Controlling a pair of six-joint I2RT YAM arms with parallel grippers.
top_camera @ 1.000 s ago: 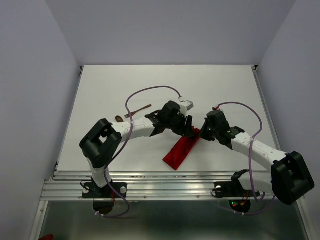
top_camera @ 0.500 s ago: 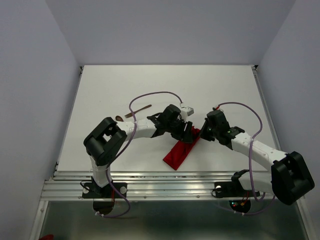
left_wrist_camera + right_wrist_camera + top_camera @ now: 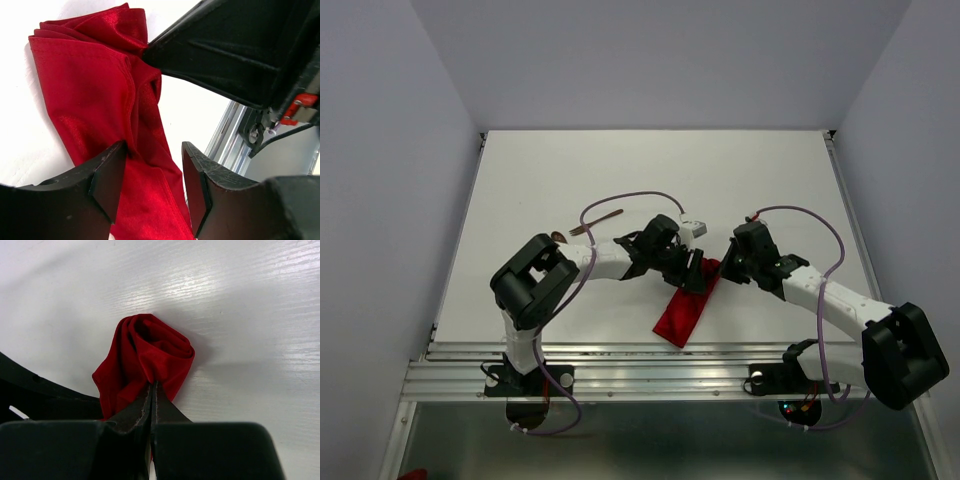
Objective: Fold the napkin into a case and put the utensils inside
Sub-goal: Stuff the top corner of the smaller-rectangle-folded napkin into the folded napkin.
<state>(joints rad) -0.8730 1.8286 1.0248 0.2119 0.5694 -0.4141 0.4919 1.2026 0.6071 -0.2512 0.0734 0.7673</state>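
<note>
The red napkin (image 3: pixel 680 314) lies folded into a narrow long strip, slanting from the table's middle toward the near edge. My right gripper (image 3: pixel 722 268) is shut on its bunched far end (image 3: pixel 150 347), with the jaws pressed together on the cloth. My left gripper (image 3: pixel 696 274) is open and straddles the strip (image 3: pixel 95 85) just below that end, one finger (image 3: pixel 107 175) touching the cloth. Two dark brown wooden utensils lie to the left behind the left arm: a spoon (image 3: pixel 558 237) and a thin one (image 3: pixel 608 215).
The white table (image 3: pixel 770 170) ends in a metal rail (image 3: pixel 650 375) at the near edge, also seen in the left wrist view (image 3: pixel 227 135). Purple cables (image 3: pixel 630 197) loop over both arms. Grey walls stand on three sides.
My left gripper has slid down along the strip. The strip's near end has swung slightly right, so it lies steeper. The right gripper has held still.
</note>
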